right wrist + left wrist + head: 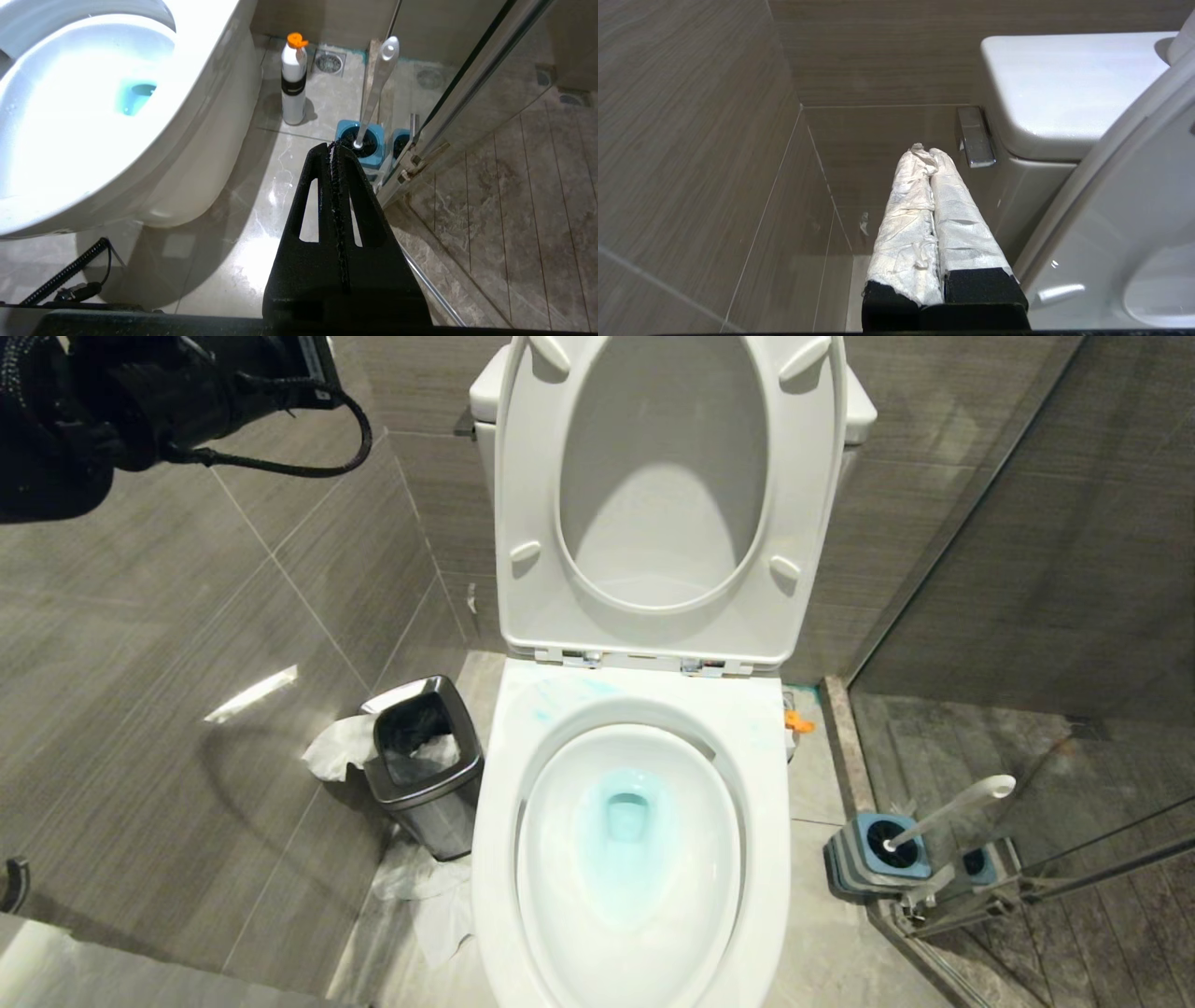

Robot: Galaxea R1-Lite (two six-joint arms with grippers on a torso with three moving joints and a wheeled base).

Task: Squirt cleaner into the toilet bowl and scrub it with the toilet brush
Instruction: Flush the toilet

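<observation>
The white toilet bowl (635, 859) stands in the middle with seat and lid raised. Turquoise cleaner (625, 817) tints its water and smears the rim's back left. The toilet brush (952, 810) leans in its blue-and-grey holder (882, 854) on the floor to the right. My left arm (140, 392) is raised at the upper left. Its gripper (927, 151), fingers wrapped in white paper, is shut on nothing, close to the chrome flush lever (975, 137). My right gripper (333, 147) is shut and empty, held above the floor to the front right of the bowl, well short of the brush holder (362, 142).
A steel bin (425, 765) with crumpled paper stands left of the bowl against the tiled wall. A white bottle with an orange cap (294, 84) stands on the floor between the bowl and the brush. A glass shower partition (1074, 859) closes the right side.
</observation>
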